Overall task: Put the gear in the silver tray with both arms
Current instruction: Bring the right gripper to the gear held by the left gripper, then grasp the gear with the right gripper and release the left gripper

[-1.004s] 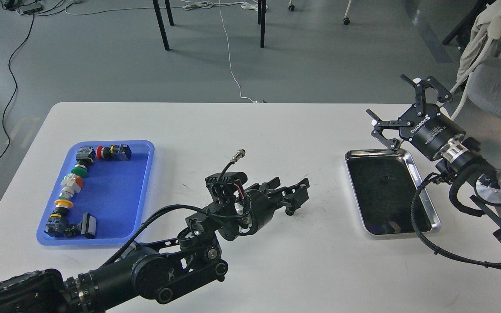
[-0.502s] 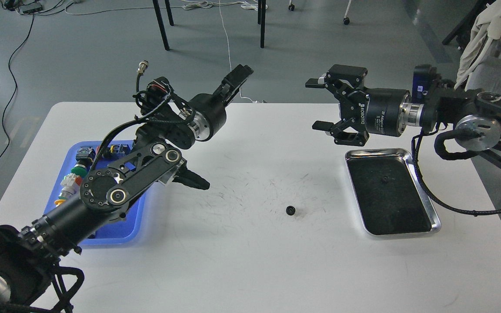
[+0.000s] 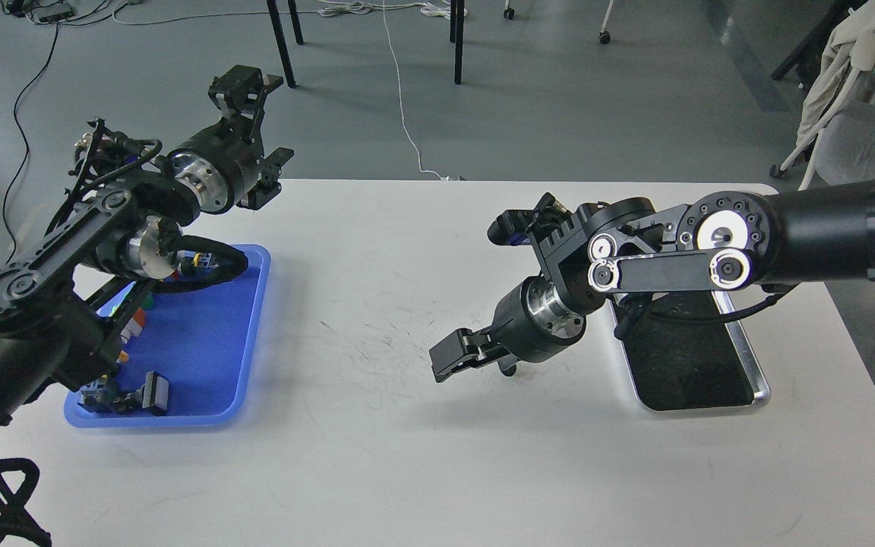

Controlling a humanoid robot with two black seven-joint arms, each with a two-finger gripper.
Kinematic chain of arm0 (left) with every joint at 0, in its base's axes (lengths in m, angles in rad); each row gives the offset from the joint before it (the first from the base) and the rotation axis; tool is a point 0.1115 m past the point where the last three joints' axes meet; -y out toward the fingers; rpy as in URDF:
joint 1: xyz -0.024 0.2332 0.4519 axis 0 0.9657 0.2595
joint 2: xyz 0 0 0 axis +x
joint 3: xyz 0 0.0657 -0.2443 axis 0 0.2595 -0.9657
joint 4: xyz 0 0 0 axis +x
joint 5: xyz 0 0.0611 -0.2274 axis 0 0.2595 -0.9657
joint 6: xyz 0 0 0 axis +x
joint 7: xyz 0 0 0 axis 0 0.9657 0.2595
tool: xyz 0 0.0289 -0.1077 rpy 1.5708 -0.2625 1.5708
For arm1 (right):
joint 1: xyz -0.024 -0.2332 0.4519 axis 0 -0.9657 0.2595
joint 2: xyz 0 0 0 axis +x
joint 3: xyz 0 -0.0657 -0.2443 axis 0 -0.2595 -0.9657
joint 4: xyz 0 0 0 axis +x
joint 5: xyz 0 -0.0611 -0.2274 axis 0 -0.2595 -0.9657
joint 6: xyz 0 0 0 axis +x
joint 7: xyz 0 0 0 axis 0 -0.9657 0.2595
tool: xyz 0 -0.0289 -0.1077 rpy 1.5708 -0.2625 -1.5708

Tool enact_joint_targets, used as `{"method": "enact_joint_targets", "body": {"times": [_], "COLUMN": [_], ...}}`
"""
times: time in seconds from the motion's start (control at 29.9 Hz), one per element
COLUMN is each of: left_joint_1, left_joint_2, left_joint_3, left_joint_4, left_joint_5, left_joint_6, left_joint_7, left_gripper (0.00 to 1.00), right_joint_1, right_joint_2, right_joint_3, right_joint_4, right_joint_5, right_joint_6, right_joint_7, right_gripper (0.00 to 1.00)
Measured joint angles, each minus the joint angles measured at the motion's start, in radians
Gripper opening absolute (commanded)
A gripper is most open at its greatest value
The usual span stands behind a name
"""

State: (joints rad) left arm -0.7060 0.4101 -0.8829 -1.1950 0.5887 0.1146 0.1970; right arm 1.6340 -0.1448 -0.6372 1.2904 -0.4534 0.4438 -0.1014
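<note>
Now the right gripper (image 3: 462, 354) has swung down low over the gear (image 3: 510, 371), fingers apart, empty; the silver tray (image 3: 749, 365) lies behind its wrist. The left gripper (image 3: 255, 121), open and empty, has withdrawn above the blue tray (image 3: 247, 334).

You are looking at a robotics lab: a scuffed white bench (image 3: 407, 456) on grey floor (image 3: 559, 114), loose cables (image 3: 20, 144) trailing upper left, and a blue parts tray (image 3: 210, 342) of industrial push-buttons at left.
</note>
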Motion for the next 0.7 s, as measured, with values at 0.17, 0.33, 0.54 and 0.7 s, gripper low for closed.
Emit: {"method": "enact_joint_targets", "body": {"times": [0.17, 0.33, 0.54, 0.7], "left_joint_1": [0.000, 0.001, 0.001, 0.001], "left_joint_2": [0.001, 0.001, -0.004, -0.007], "left_joint_3": [-0.004, -0.001, -0.001, -0.005], "left_joint_4": [0.000, -0.003, -0.009, -0.023], "left_joint_5": [0.001, 0.003, 0.004, 0.010], "left_joint_6": [0.000, 0.000, 0.000, 0.000], "left_joint_7": [-0.004, -0.013, -0.016, -0.018], "left_gripper": [0.98, 0.98, 0.98, 0.98], "right_joint_1": [-0.046, -0.076, -0.074, -0.084], "right_joint_2": [0.064, 0.094, 0.106, 0.133], "right_joint_3": [-0.071, -0.090, -0.113, -0.128], "right_joint_4": [-0.104, -0.155, -0.183, -0.235], "right_joint_5": [-0.021, -0.040, -0.055, -0.056], "right_joint_6": [-0.001, 0.002, 0.037, 0.045], "right_joint_7": [-0.001, -0.010, -0.023, -0.026], "right_gripper": [0.97, 0.96, 0.95, 0.94]}}
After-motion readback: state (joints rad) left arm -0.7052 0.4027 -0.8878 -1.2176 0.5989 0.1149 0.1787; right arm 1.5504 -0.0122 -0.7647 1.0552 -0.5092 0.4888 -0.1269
